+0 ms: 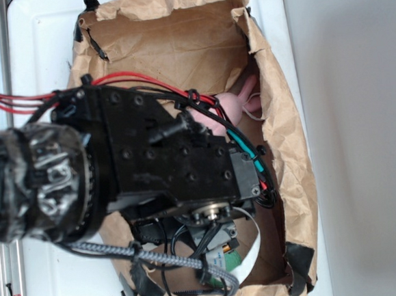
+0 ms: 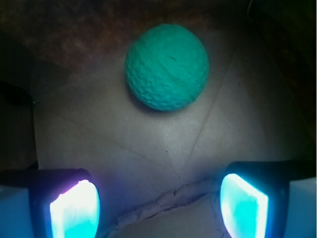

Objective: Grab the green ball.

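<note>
In the wrist view the green ball, round with a dimpled surface, rests on the paper floor of the bag, ahead of my gripper and slightly right of centre. The gripper is open, its two glowing pads wide apart with only crumpled paper between them; the ball lies beyond the tips, untouched. In the exterior view the arm reaches down into the brown paper bag and hides the fingers and part of the ball.
A pink plush toy lies inside the bag beside the arm, near the right wall. The bag's upright paper walls surround the arm. The bag sits on a white surface.
</note>
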`<action>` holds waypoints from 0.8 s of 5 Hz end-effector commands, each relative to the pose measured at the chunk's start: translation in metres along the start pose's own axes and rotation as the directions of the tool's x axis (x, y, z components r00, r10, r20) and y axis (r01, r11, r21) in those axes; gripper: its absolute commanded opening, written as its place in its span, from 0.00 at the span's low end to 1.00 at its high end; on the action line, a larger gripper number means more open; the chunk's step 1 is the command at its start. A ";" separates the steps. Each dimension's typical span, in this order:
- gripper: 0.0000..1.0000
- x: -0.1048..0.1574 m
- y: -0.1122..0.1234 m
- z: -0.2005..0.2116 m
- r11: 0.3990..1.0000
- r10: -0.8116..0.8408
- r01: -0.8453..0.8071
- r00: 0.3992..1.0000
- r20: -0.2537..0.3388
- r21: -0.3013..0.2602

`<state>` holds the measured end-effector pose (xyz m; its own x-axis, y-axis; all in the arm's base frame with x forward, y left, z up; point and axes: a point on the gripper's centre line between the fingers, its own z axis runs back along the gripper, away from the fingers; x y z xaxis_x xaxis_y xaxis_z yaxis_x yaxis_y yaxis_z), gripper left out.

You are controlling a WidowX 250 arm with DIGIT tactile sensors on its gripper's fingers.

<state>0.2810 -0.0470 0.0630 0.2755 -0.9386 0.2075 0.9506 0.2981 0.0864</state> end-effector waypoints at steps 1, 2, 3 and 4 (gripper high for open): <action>1.00 0.016 0.008 0.013 0.998 -0.032 0.031 0.999 0.025 0.047; 1.00 0.016 0.008 0.013 0.998 -0.032 0.031 0.999 0.025 0.047; 1.00 0.021 0.009 -0.002 0.995 -0.073 0.072 0.997 0.006 0.066; 1.00 0.027 0.006 -0.010 0.996 -0.089 0.089 0.996 0.031 0.021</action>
<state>0.2832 -0.0611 0.0413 0.2306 -0.9508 0.2069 0.9663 0.2488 0.0664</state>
